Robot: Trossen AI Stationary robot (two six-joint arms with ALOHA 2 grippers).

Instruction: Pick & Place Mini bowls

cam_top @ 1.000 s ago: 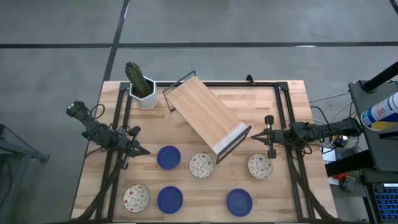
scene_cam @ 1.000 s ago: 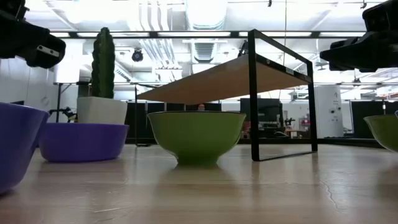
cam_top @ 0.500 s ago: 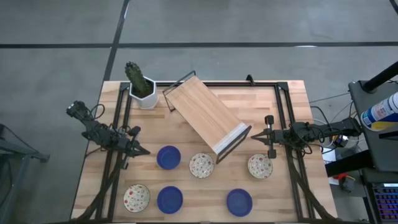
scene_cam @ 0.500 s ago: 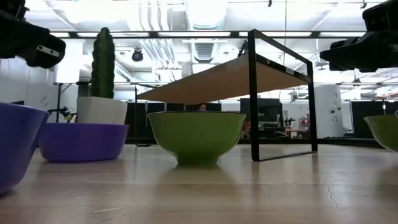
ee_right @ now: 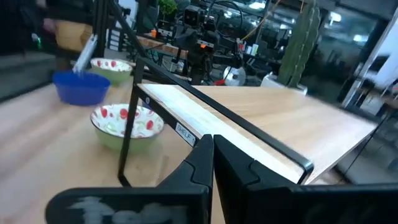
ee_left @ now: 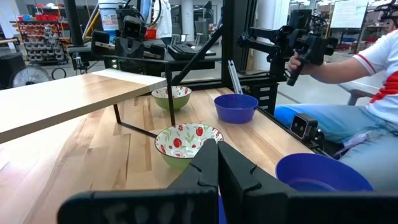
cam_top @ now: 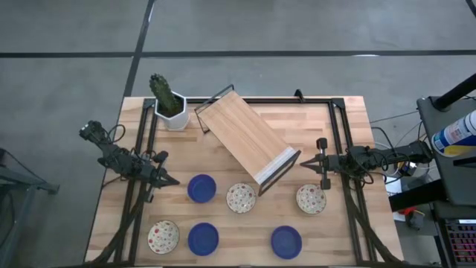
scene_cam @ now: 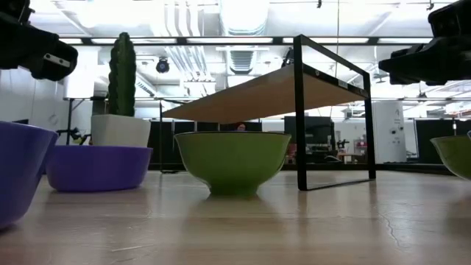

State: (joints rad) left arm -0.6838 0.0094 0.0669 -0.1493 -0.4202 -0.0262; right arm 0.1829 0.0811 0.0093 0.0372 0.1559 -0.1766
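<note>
Three cobalt blue mini bowls (cam_top: 201, 188) (cam_top: 203, 239) (cam_top: 286, 242) and three cream speckled mini bowls (cam_top: 241, 198) (cam_top: 311, 199) (cam_top: 163, 237) stand upright on their bases across the near half of the wooden table (cam_top: 342, 119). My left gripper (cam_top: 172, 181) hovers shut above the table's left side, beside the nearest blue bowl. My right gripper (cam_top: 305, 161) hovers shut at the right, just beyond a speckled bowl. Each wrist view shows its own fingers closed with nothing between them: left gripper (ee_left: 217, 163), right gripper (ee_right: 212, 155).
A wooden shelf on a black wire frame (cam_top: 249, 145) stands slantwise across the table's middle. A cactus in a white pot (cam_top: 169, 104) sits at the far left corner. Black rails run along both sides. A seated person (ee_left: 373, 68) shows beyond the table in the left wrist view.
</note>
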